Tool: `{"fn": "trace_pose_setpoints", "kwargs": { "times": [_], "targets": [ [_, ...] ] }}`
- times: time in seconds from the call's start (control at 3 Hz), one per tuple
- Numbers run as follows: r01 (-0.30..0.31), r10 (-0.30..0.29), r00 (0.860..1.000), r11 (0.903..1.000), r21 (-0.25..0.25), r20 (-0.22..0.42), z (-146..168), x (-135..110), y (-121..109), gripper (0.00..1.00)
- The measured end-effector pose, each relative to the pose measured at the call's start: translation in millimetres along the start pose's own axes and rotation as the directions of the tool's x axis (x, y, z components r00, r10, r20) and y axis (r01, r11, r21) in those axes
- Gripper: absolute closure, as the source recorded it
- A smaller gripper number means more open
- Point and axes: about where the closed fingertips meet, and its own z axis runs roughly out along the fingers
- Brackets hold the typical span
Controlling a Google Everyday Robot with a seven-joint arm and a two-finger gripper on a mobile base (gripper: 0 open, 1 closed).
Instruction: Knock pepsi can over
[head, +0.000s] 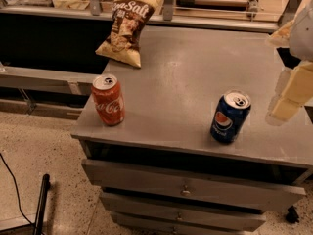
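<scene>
The pepsi can (230, 117), dark blue with the round logo and a silver top, stands upright on the grey table top (186, 72) near the front right. My gripper (289, 93), cream-coloured, hangs at the right edge of the view. It is to the right of the can higher than the can's top, with a small gap between them, and is not touching it. The arm above it is cut off by the frame edge.
A red Coca-Cola can (108, 100) stands upright near the front left corner. A brown chip bag (128, 27) lies at the back left. The table has drawers (186, 190) below its front edge. A counter rail (210, 4) runs behind.
</scene>
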Motion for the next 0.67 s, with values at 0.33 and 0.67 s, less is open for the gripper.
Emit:
{"fn": "trace_pose_setpoints", "kwargs": {
  "times": [0.33, 0.67],
  "targets": [
    [-0.118, 0.127, 0.967, 0.9916, -0.053, 0.223, 31.1, 47.2, -16.9, 0.0],
    [-0.205, 0.228, 0.883, 0.9736, -0.101, 0.409, 45.6, 69.1, -19.6, 0.0]
  ]
}}
